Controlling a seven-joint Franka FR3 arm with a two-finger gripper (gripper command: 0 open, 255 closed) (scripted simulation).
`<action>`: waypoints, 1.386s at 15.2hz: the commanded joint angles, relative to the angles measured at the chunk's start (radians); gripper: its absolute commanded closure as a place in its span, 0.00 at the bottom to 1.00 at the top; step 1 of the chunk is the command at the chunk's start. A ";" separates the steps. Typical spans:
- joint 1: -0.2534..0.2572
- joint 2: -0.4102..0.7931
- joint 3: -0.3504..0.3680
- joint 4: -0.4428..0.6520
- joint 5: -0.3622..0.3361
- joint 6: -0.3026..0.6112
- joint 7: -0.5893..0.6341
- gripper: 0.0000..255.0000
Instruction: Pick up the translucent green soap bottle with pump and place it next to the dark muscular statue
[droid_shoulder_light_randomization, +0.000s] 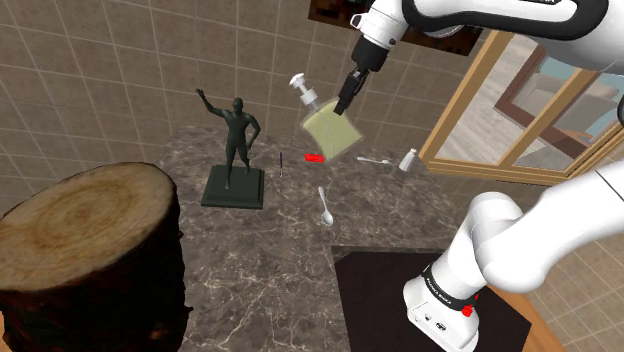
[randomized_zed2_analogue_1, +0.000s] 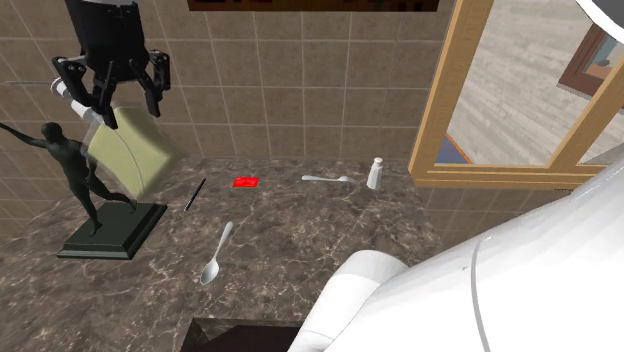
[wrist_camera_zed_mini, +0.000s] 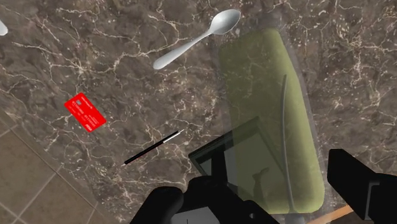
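The translucent green soap bottle (droid_shoulder_light_randomization: 333, 130) with a white pump (droid_shoulder_light_randomization: 300, 88) hangs tilted in the air above the dark marble counter (droid_shoulder_light_randomization: 280, 250). My gripper (droid_shoulder_light_randomization: 345, 103) is shut on its upper part. The dark muscular statue (droid_shoulder_light_randomization: 236, 140) stands on a square base, at the shoulder view's left of the bottle. In the second exterior view the bottle (randomized_zed2_analogue_1: 135, 150) hangs under the gripper (randomized_zed2_analogue_1: 112, 105), right beside and above the statue (randomized_zed2_analogue_1: 75, 170). In the wrist view the bottle (wrist_camera_zed_mini: 273, 114) lies between the gripper's (wrist_camera_zed_mini: 286, 191) fingers, and the statue's base (wrist_camera_zed_mini: 213, 159) shows beneath it.
On the counter lie a red card (droid_shoulder_light_randomization: 315, 157), a black pen (droid_shoulder_light_randomization: 281, 165), a metal spoon (droid_shoulder_light_randomization: 326, 205), a small white spoon (droid_shoulder_light_randomization: 375, 160) and a white shaker (droid_shoulder_light_randomization: 408, 159). A tree stump (droid_shoulder_light_randomization: 90, 250) stands at the near left. A wooden window frame (droid_shoulder_light_randomization: 500, 100) borders the right.
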 joint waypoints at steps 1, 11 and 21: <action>-0.001 -0.004 -0.001 -0.031 -0.001 0.028 -0.002 1.00; -0.004 -0.004 -0.008 -0.165 -0.001 0.162 -0.015 1.00; -0.004 0.020 -0.020 -0.280 0.003 0.300 -0.033 1.00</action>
